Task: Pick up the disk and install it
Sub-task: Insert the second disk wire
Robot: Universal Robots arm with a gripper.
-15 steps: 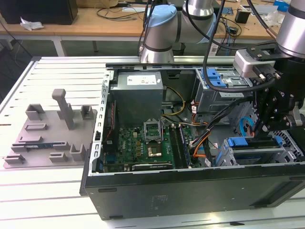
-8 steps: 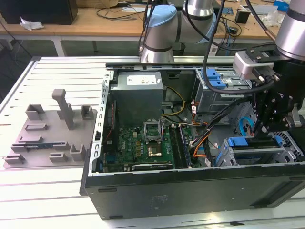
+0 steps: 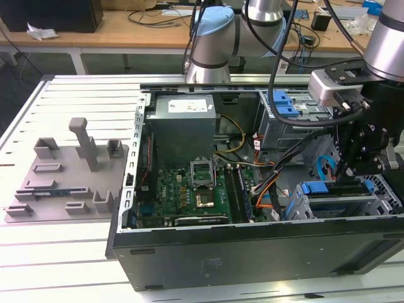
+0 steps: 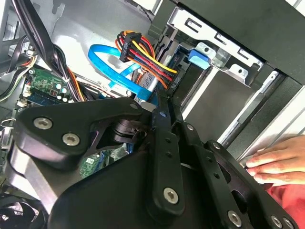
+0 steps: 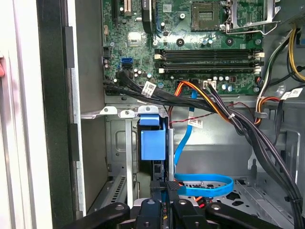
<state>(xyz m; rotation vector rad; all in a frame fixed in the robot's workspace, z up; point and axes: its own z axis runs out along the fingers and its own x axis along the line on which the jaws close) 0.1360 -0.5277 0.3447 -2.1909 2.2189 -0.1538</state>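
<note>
Claw at the drive cage of the open computer case [image 3: 252,252], on a slatted white worktop [image 3: 57,252].

Claw [image 5: 164,200] clenched on the disk [image 5: 153,143], which stands on edge in the cage slot, blue bracket showing. Exterior view: one grey fixture tray [image 3: 63,177] on its left, wooden desks far behind, two blue caddies [image 3: 284,101] in the bays. First wrist view adds the motherboard [image 5: 190,43]; second wrist view adds a hand [image 4: 279,160] on the worktop.

Matt black plastic gripper [image 4: 164,112]; glossy blue cable [image 5: 205,183]; bare grey metal drive cage [image 5: 119,157].
</note>
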